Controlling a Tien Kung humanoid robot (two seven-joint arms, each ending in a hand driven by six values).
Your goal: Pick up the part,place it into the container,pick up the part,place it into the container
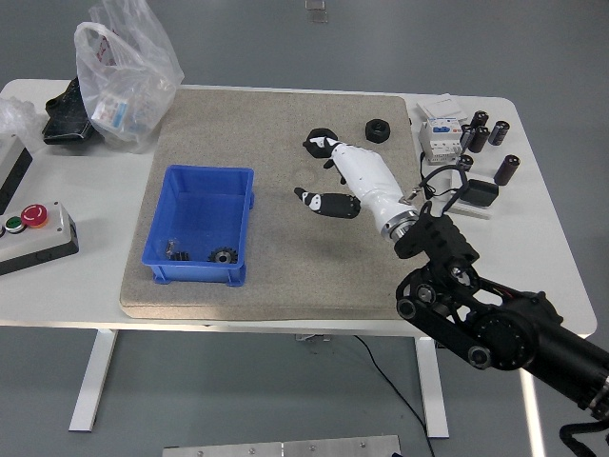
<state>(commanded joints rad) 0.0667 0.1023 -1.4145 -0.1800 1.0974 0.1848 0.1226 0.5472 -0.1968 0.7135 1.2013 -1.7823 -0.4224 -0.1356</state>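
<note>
Nuts wait at the far side of the beige mat (238, 124): one large black hex nut (318, 142) lies directly under the fingertips of the right hand (344, 179), partly covered by them, and a second black nut (378, 129) sits to its right, clear of the hand and nearer the mat's far right corner. The white right hand reaches in from the lower right on its black arm (485, 314), fingers spread and relaxed, holding nothing; its fingertips (325, 145) hover at or on the first nut (contact cannot be judged from this height), while the thumb (324, 202) sticks out to the left over bare mat.

Well apart to the left, a blue bin (202, 181) stands on the mat's left half. In its near end lie a small black gear (224, 255) and another small dark part (175, 250) just beside it, toward the near left corner.

Off the mat on the white table (552, 238), to the right, are a white breaker-like module (442, 133), several black cylindrical capacitors (506, 169) and a black adapter (478, 193) on a white card. At the left are a clear plastic bag (124, 67), a black object (67, 119) beside it, and a grey control box (38, 238) with a red button (34, 214) and a green one
</note>
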